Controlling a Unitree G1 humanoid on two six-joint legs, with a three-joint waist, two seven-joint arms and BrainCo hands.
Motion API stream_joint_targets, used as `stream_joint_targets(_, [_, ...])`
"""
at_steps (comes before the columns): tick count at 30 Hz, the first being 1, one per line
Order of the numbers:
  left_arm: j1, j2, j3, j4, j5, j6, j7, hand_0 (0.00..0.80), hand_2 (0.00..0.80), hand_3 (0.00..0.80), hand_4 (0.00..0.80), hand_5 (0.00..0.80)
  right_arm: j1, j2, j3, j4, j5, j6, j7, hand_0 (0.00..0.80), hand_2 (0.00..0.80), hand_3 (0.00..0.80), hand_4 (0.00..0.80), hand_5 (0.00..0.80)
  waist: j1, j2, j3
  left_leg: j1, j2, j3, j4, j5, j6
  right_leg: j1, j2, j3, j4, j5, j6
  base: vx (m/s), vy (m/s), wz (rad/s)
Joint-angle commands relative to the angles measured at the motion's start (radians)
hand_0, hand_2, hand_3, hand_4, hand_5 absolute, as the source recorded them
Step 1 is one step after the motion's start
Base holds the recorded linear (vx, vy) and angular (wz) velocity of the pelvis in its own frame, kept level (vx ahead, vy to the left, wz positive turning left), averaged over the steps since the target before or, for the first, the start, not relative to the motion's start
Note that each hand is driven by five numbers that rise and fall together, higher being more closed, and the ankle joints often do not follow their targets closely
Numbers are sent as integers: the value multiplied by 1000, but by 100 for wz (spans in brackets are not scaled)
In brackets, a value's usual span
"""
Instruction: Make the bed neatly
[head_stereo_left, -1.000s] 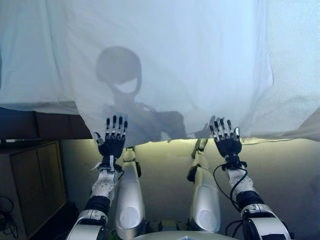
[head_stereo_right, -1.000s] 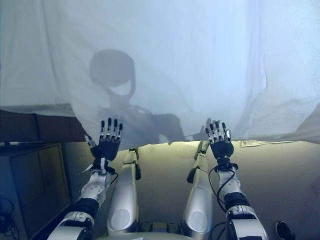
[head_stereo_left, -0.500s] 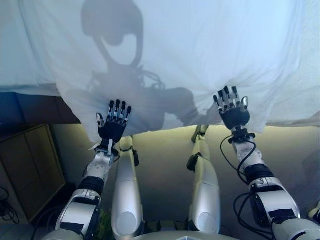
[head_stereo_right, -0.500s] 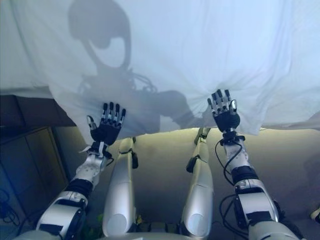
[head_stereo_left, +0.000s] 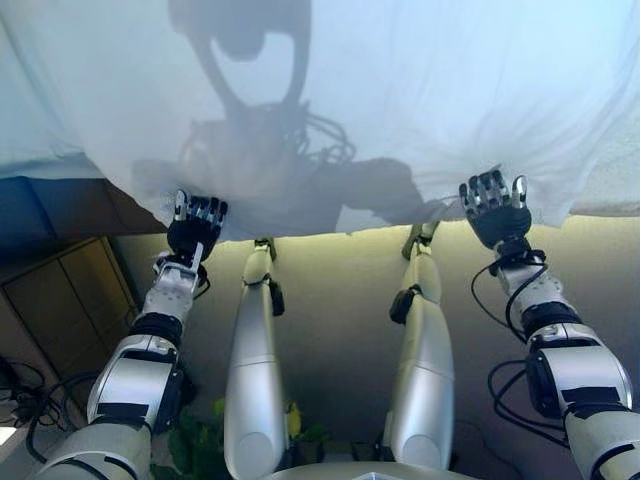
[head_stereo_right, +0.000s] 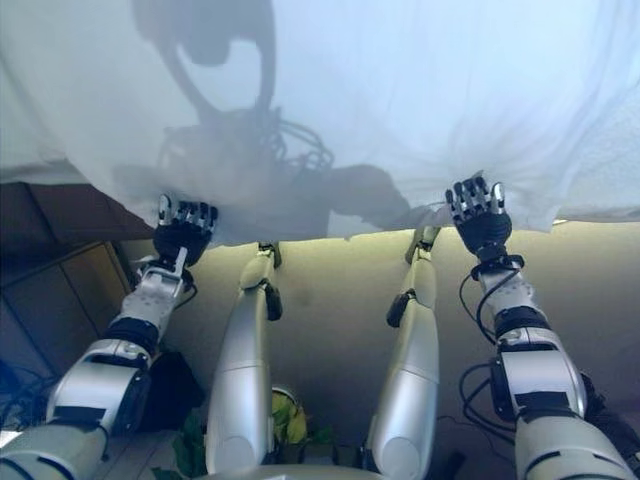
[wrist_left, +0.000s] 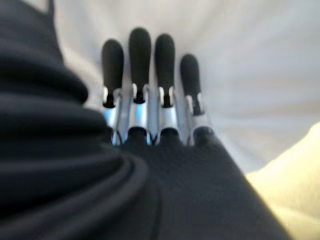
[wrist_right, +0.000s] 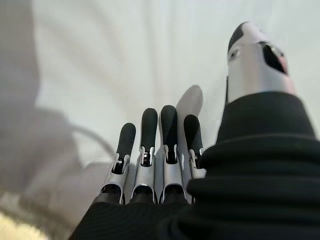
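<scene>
A: Where is the bedsheet?

B: The white bedsheet (head_stereo_left: 400, 90) fills the whole upper part of the head views, from about 9 o'clock across 12 to 3 o'clock. It is spread over the bed (head_stereo_left: 60, 205), whose dark side shows under the cloth at 9 o'clock. The sheet's near hem hangs along the bed's edge, running across the middle of the view.

A: And the left hand?

B: The left hand (head_stereo_left: 194, 228) is raised at the hem at about 9 o'clock from the centre, its palm toward the camera. Its wrist view shows the fingers (wrist_left: 140, 55) straight and side by side, dark tips laid flat against the white cloth. Nothing is pinched there; the thumb's dark base shows in that view.

A: The right hand?

B: The right hand (head_stereo_left: 495, 208) is at the hem at about 3 o'clock, level with the left and well apart from it. Its fingers (wrist_right: 149, 125) are likewise extended against the sheet, and the thumb (wrist_right: 255, 55) stands apart from them, upright. It grips nothing.

A: Anything else around?

B: A wooden cabinet (head_stereo_left: 70, 290) stands beside the bed at about 8 o'clock, below the dark bed side. The sheet shows faint folds fanning out from the right hand.
</scene>
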Motion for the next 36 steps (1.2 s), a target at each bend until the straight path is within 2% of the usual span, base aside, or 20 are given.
stream_joint_targets(1, [-16, 23, 111, 86, 67, -36, 96, 0, 0, 0, 0, 0, 11, -127, -40, -11, -21, -1, -40, 0, 0, 0, 0, 0, -19, 102, 1, -32, -1, -44, -68, 148, 23, -41, -20, 43, 204, -105, 50, 1, 104, -3])
stream_joint_targets(4, [-28, 37, 127, 97, 103, -56, 106, 0, 0, 0, 0, 0, 20, -165, -58, 28, -24, -6, -70, 0, 0, 0, 0, 0, -24, 106, 1, -37, 5, -33, -82, 154, 23, -54, -21, 47, 203, -107, 48, -8, 77, -6])
stream_joint_targets(8, [-54, 57, 124, 83, 121, -83, 181, 0, 0, 0, 0, 0, 19, -198, -76, 66, 16, -27, -129, 0, 0, 0, 0, 0, -20, 107, 1, -53, 7, -31, -95, 158, 23, -66, -22, 47, 201, -108, 53, -4, 8, -1])
stream_joint_targets(13, [-60, 121, 163, 120, 156, -39, 314, 0, 0, 0, 0, 0, 66, -207, -114, 97, 19, -20, -164, 0, 0, 0, 0, 0, -23, 101, 1, -50, 12, -30, -101, 160, 15, -58, -16, 40, 192, -111, 52, 0, 0, -1])
stream_joint_targets(20, [9, 145, 238, 214, 74, 7, 361, 0, 0, 0, 0, 0, 190, -221, -201, 186, 51, 28, -183, 0, 0, 0, 0, 0, -28, 110, 1, 60, 18, 2, -134, 164, 10, 42, -35, 18, 171, -114, 59, 2, 1, -2])
stream_joint_targets(26, [126, 122, 304, 191, 108, 9, 361, 0, 0, 0, 0, 0, 337, -156, -276, 209, 69, 25, -158, 0, 0, 0, 0, 0, -25, 98, 1, 223, 20, 25, -178, 150, 11, 199, -54, -18, 127, -99, 68, 37, -78, 3])
stream_joint_targets(30, [229, 84, 332, 158, 229, -44, 359, 0, 0, 0, 0, 0, 431, -88, -321, 203, 89, 28, -139, 0, 0, 0, 0, 0, -17, 72, -2, 408, 13, 38, -257, 144, 22, 381, -49, -48, 67, -83, 71, 43, -154, 3])
stream_joint_targets(32, [293, 62, 340, 116, 273, -86, 305, 0, 0, 0, 0, 0, 496, -38, -341, 184, 83, 19, -114, 0, 0, 0, 0, 0, -12, 50, -42, 496, 14, 38, -290, 135, 30, 466, -40, -59, 48, -86, 67, 100, -275, 4])
stream_joint_targets(34, [357, 38, 343, 60, 321, -126, 255, 0, 0, 0, 0, 0, 553, 11, -352, 163, 19, -20, -98, 0, 0, 0, 0, 0, -5, 34, -87, 575, 15, 34, -308, 129, 35, 539, -30, -70, 34, -91, 61, 122, -212, 0])
stream_joint_targets(36, [444, -21, 322, -54, 344, -178, 220, 0, 0, 0, 0, 0, 599, 55, -358, 91, -97, -77, -132, 0, 0, 0, 0, 0, 0, 23, -139, 659, 26, 26, -327, 117, 34, 626, -12, -75, -2, -101, 57, 174, -129, -3])
